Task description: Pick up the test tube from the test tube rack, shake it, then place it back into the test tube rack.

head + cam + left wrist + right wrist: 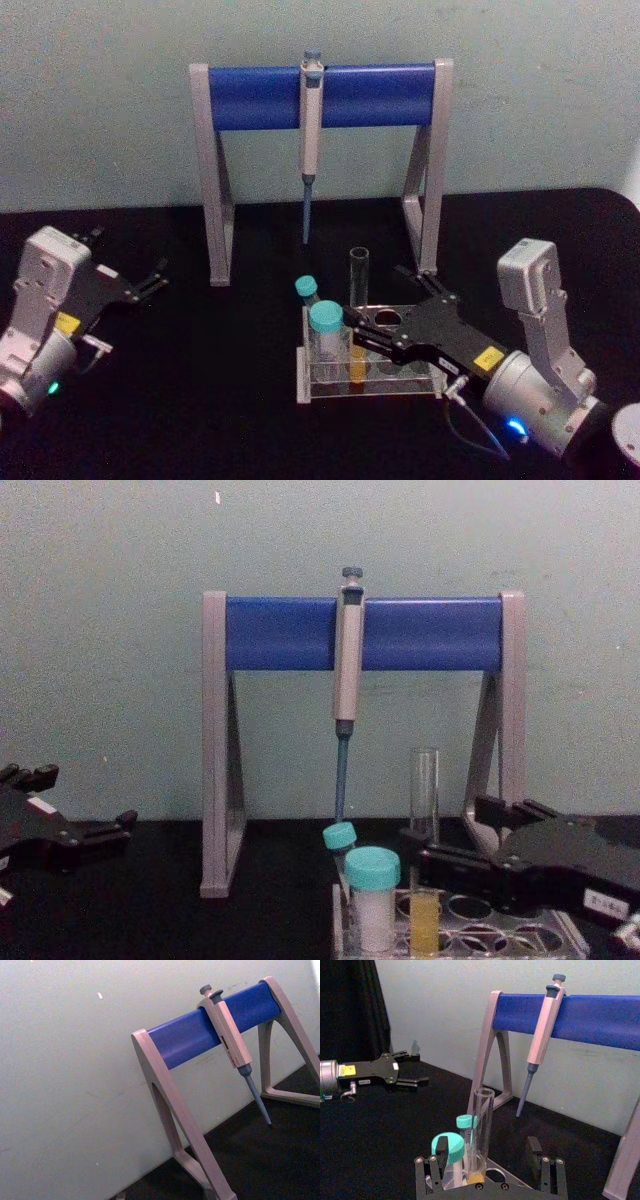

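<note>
The left gripper (128, 258) sits at the left of the table (220, 410), fingers spread and empty. The test tube (358, 280) stands upright in the test tube rack (330, 392), between the parted fingers of the right gripper (380, 298).

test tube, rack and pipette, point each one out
test tube (358, 278): head view, clear upper glass
rack (385, 391): head view, front bottom edge
pipette (311, 120): head view, grey body
</note>
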Available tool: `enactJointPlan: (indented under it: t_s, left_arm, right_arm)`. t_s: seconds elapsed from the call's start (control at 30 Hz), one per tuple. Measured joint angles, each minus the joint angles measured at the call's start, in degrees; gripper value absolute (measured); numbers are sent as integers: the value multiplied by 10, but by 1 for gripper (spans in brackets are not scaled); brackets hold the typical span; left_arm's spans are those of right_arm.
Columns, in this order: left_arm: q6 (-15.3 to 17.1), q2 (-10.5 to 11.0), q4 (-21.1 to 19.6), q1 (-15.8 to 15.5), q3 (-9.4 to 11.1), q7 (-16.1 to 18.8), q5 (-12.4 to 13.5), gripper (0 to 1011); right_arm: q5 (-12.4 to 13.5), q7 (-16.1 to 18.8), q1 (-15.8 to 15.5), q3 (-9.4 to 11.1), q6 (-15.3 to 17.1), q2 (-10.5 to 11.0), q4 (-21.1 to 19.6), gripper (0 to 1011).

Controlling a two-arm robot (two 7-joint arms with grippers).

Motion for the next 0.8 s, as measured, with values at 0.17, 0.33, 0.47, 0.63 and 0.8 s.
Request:
enactJointPlan:
  t_s: [0.17,0.33,0.47,0.63,0.8]
  left_arm:
    - [0,0,0,0,0,0,0,1001]
    - [0,0,0,0,0,0,0,1001]
    - [0,0,0,0,0,0,0,1001]
    - [0,0,0,0,0,0,0,1001]
    - [0,0,0,0,0,0,0,1001]
  right_arm:
    - [-1,12,11,1,7,-13,14,1000]
    - [-1,20,16,4,12,-23,23,1000]
    - [-1,26,19,8,16,-31,28,1000]
    - [-1,35,22,13,18,-41,36,1000]
    - [-1,42,24,16,20,-47,42,1000]
